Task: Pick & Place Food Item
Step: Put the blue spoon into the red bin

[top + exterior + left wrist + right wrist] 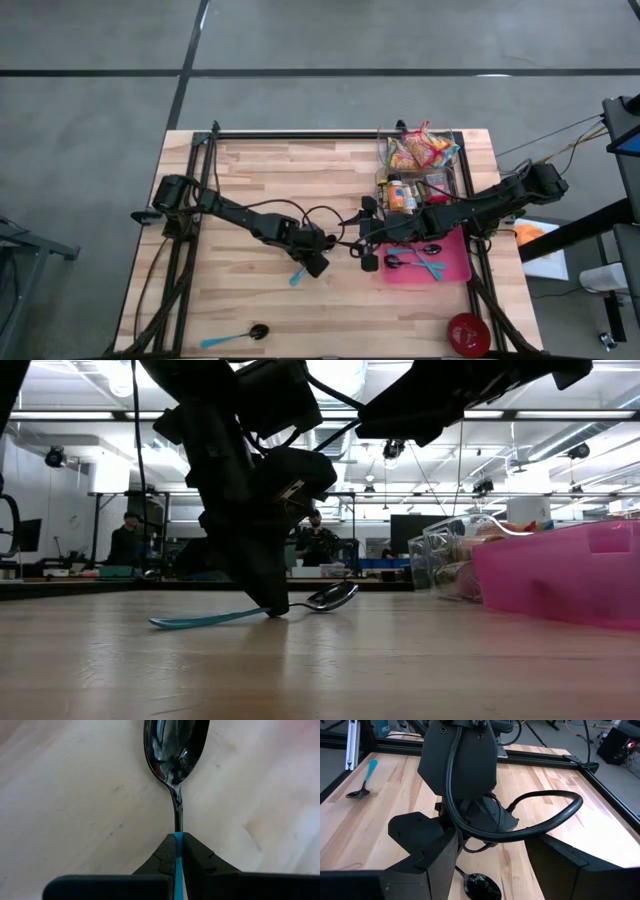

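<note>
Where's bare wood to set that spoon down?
Bare: table behind the left gripper, which grips a spoon; also the front strip between second spoon and red lid. Crowded: pink tray, snack bin, with the open right gripper.

High view overhead; low view table-level; wrist views close; all share spoon (pixel 175 750).

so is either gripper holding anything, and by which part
The left gripper is shut on the spoon, pinching its blue handle near the dark neck. The right gripper is open and holds nothing.
</note>
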